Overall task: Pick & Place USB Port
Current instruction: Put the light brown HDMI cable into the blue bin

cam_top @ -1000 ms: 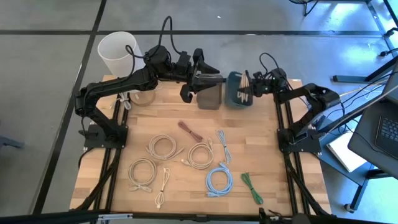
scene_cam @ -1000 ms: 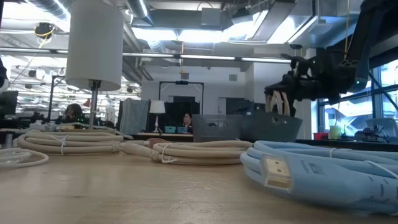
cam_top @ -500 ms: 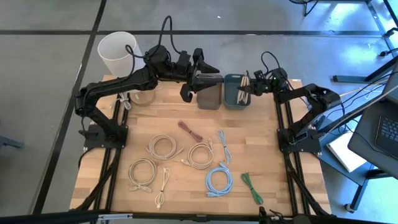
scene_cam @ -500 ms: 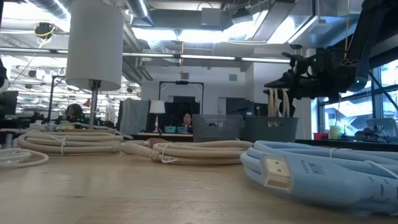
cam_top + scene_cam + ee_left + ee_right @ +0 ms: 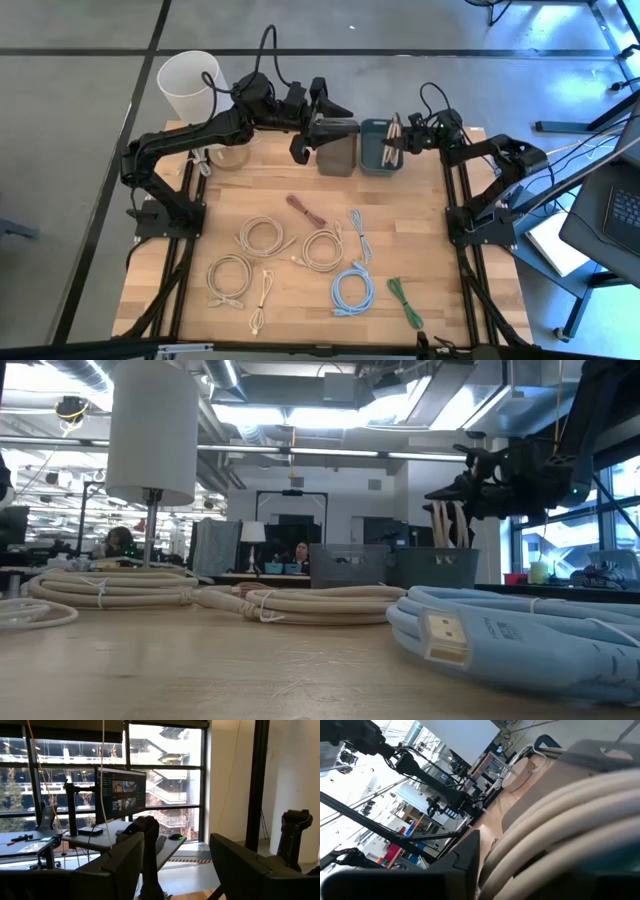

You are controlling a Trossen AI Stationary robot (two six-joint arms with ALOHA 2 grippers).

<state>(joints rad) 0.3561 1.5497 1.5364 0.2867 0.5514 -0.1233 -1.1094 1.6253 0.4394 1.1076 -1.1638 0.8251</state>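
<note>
Since the cream cable (image 5: 393, 141) hangs in a limp bundle from the right claw (image 5: 404, 140), it is likely light and floppy, best held where the strands are gathered so no loop slips free. That claw is clamped on the bundle over the teal bin (image 5: 372, 160) at the desk's far edge, the cable's lower end dipping into the bin; the low view shows the strands (image 5: 447, 523) hanging above the bin's rim. The left claw (image 5: 318, 118) waits with fingers spread over the grey bin (image 5: 338, 158) beside it. More coiled cables lie mid-desk, a blue one (image 5: 352, 290) toward the near edge. How deep the cable sits in the bin is hidden by its wall. The right wrist view shows only part of the cable, so the connector cannot be made out.
</note>
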